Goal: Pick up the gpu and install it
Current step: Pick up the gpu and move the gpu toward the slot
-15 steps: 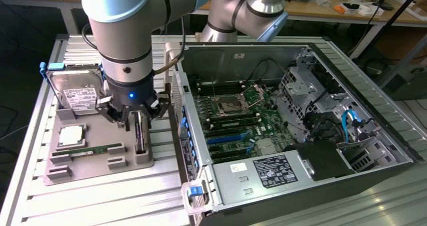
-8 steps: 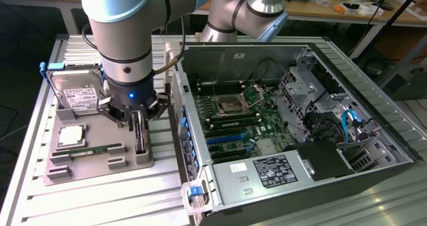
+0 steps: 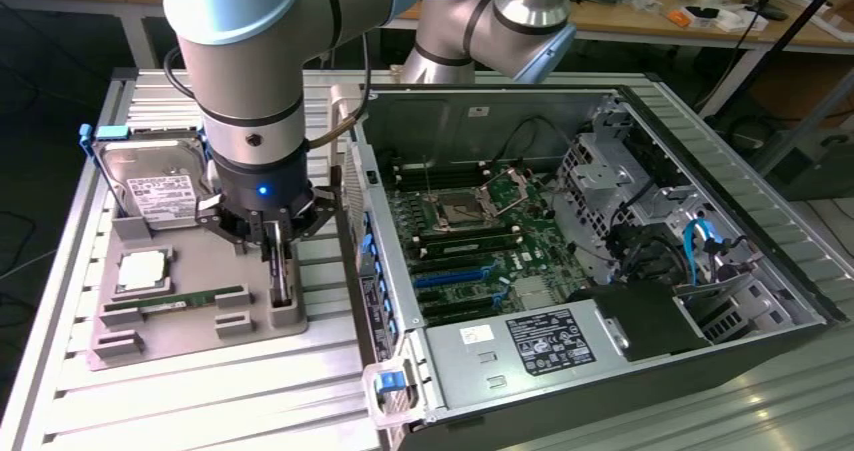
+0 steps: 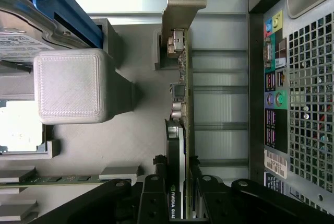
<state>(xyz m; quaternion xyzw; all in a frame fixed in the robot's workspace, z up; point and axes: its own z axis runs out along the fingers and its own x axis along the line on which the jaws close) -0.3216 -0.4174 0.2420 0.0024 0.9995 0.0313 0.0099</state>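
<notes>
Close up, the gripper (image 4: 177,165) pinches the gpu (image 4: 183,104) by both flat sides, nearly shut; the card stands on edge in the gray tray (image 4: 135,145), so it is easy to grab.

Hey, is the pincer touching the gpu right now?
Yes. In the wrist view the pincer sits astride the gpu, which stands on edge in the grey holder. It is closed on both sides, in contact with the card.
</notes>
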